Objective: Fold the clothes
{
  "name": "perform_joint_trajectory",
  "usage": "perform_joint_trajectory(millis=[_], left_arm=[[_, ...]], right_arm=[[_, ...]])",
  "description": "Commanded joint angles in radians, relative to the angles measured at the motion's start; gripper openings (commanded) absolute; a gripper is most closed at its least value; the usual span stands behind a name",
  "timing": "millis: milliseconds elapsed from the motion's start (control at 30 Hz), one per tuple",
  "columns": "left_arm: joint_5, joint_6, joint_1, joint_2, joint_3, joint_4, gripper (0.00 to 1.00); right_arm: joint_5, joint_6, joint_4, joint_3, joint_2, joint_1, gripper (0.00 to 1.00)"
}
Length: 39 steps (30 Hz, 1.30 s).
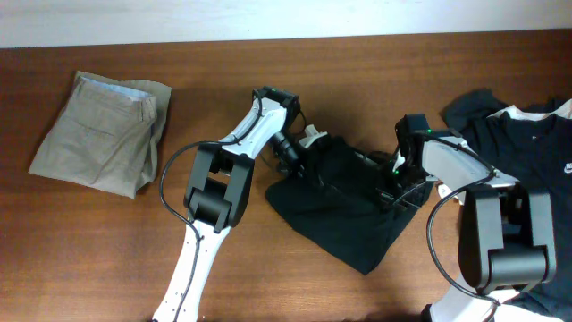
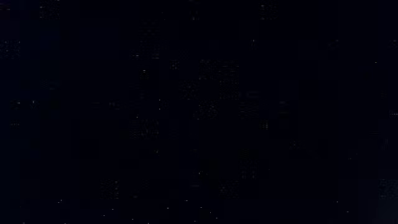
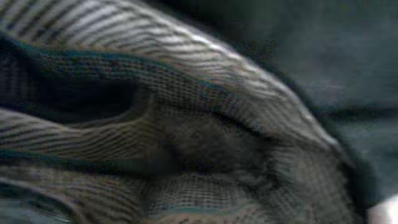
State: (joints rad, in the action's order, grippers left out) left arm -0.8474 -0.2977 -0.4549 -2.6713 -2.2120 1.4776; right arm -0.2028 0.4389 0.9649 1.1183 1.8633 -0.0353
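Near the far left corner of the wooden counter (image 1: 89, 259) lies a pair of folded khaki trousers (image 1: 98, 134), well apart from everything else.

The left arm (image 1: 223, 170) reaches from the near edge toward the middle of the counter. Its left gripper (image 1: 299, 152) is pressed against the left border of a black garment (image 1: 344, 210). In the overhead view the claw is tangled with dark cloth and cable, and the left wrist view is wholly black, so I cannot tell whether it is open, closed or holding cloth.

The black garment sits bunched at the middle of the counter, slightly toward the right. It is crumpled between the two arms, and one pointed corner spreads toward the near edge.

The right gripper (image 1: 395, 183) is buried in the garment's right side. The right wrist view shows only blurred folds of ribbed, mesh-like fabric (image 3: 205, 124) right against the lens, so this claw's state cannot be told either.

The right arm (image 1: 500, 233) rises from the near right corner. Behind it, along the right edge, lies a black shirt (image 1: 527, 134) with white collar trim (image 1: 514, 112) and a small white logo (image 1: 567, 166), partly under the arm.
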Motion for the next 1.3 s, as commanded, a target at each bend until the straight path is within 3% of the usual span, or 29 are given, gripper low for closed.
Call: perform_joint_trajectory(millis=[0,100,167,367,533,633,800,900,1100,1200,1267], left_arm=[[0.190,-0.049,0.105,-0.042,-0.152,0.147,0.01],[0.219,-0.058,0.207,0.044,-0.362,0.211,0.00],[0.220,-0.059,0.258,0.119,-0.393,0.211,0.00],[0.295,-0.161,0.513,0.339,-0.398,0.211,0.00],[0.289,-0.322,0.802,0.347,-0.391,0.161,0.00],[0.419,-0.391,0.880,0.345,-0.386,0.108,0.00],[0.458,-0.394,0.892,0.222,-0.384,0.079,0.00],[0.526,-0.290,0.910,0.139,-0.384,0.056,0.00],[0.528,-0.266,0.917,0.149,-0.430,0.123,0.00],[0.374,-0.263,0.913,0.172,-0.543,0.178,0.00],[0.372,-0.237,0.895,0.196,-0.603,0.211,0.00]], right_arm=[[0.066,-0.077,0.146,0.123,-0.089,0.003,0.13],[0.050,-0.095,0.263,0.266,-0.216,0.003,0.14],[0.050,-0.095,0.273,0.304,-0.267,0.003,0.19],[0.017,-0.090,0.278,0.328,-0.315,0.003,0.21],[0.011,-0.082,0.291,0.328,-0.315,0.003,0.21],[0.011,-0.049,0.284,0.328,-0.315,0.003,0.22],[0.011,-0.025,0.285,0.328,-0.315,0.003,0.21],[0.012,-0.011,0.284,0.328,-0.314,0.003,0.22],[0.012,-0.011,0.285,0.328,-0.314,0.003,0.22],[0.011,-0.011,0.285,0.328,-0.314,0.003,0.22],[0.011,-0.011,0.285,0.328,-0.314,0.003,0.22]])
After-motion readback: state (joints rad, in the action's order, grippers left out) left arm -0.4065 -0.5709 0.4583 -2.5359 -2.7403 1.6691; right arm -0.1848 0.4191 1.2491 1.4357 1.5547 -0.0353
